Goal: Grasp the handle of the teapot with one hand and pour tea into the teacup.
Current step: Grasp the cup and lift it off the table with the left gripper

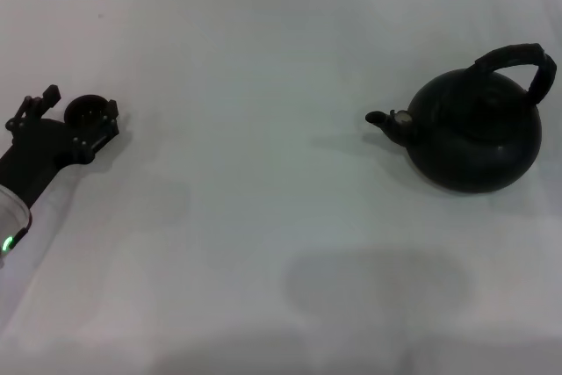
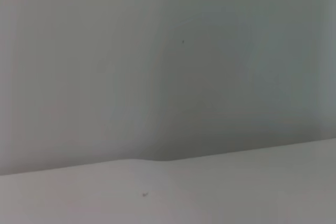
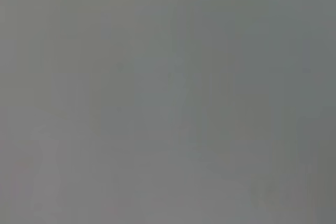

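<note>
White table (image 1: pixel 263 59); left gripper (image 1: pixel 77 116) around teacup (image 1: pixel 88 112).

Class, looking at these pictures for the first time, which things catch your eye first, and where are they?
The big black teapot stands on the right of the white table, its spout pointing left and its arched handle rising over it. At the far left, the left claw is around the tiny dark teacup. The right arm is out of view.

Black left hand (image 1: pixel 75 116), arm with green light
</note>
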Controlling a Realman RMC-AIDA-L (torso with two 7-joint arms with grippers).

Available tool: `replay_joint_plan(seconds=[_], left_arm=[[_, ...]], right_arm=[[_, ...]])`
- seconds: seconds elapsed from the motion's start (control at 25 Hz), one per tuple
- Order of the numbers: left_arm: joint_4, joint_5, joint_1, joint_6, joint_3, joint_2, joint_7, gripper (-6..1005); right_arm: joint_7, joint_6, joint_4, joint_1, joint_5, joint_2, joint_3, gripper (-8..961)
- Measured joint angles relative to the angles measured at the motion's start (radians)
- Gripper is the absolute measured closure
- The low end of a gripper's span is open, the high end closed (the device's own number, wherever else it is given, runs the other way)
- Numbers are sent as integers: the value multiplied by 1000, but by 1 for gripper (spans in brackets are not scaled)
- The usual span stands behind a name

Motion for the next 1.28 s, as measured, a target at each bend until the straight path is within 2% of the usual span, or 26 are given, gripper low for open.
replay_joint_plan(seconds=[1.28], left_arm=[[-8, -3, 8, 42, -3, -4, -2, 108]], right_arm=[[0, 8, 5, -11, -6, 0, -4, 82]])
